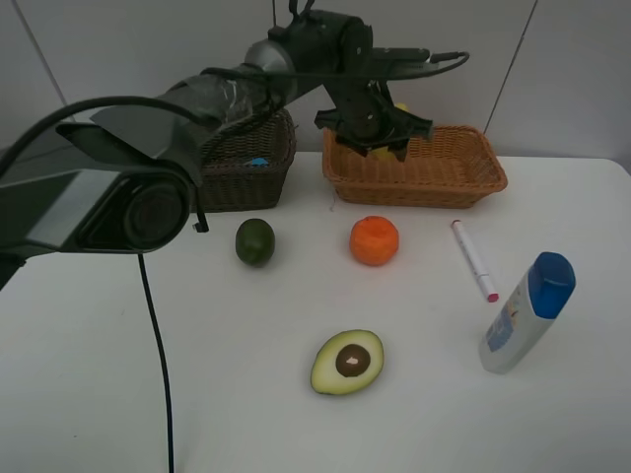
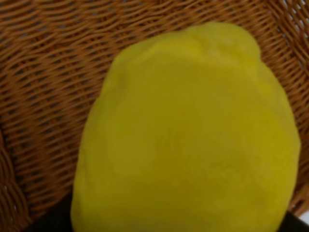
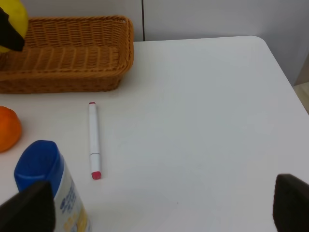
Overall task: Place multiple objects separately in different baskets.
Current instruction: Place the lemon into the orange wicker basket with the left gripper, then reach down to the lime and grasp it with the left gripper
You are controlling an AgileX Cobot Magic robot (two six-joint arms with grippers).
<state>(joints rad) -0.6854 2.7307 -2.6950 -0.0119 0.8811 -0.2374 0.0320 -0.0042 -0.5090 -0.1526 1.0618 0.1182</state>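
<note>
My left gripper (image 1: 378, 146) reaches across over the light orange-brown basket (image 1: 463, 179) and is shut on the lemon (image 2: 188, 140), held just above the basket floor. A sliver of the lemon (image 1: 383, 154) shows between the fingers. The lime (image 1: 254, 241), orange (image 1: 375, 240), halved avocado (image 1: 347, 362), pink-tipped pen (image 1: 474, 260) and blue-capped bottle (image 1: 527, 311) lie on the table. The dark brown basket (image 1: 246, 163) stands at the back left. My right gripper (image 3: 164, 208) is open and empty above the table's right side, near the bottle (image 3: 48, 183) and pen (image 3: 93, 140). The pump bottle and pad are hidden.
A small blue item (image 1: 258, 161) shows inside the dark basket. The left arm and its cable (image 1: 158, 365) cross the table's left side. The table's right edge (image 3: 285, 72) is close to my right gripper. The orange (image 3: 8, 128) sits left of the pen.
</note>
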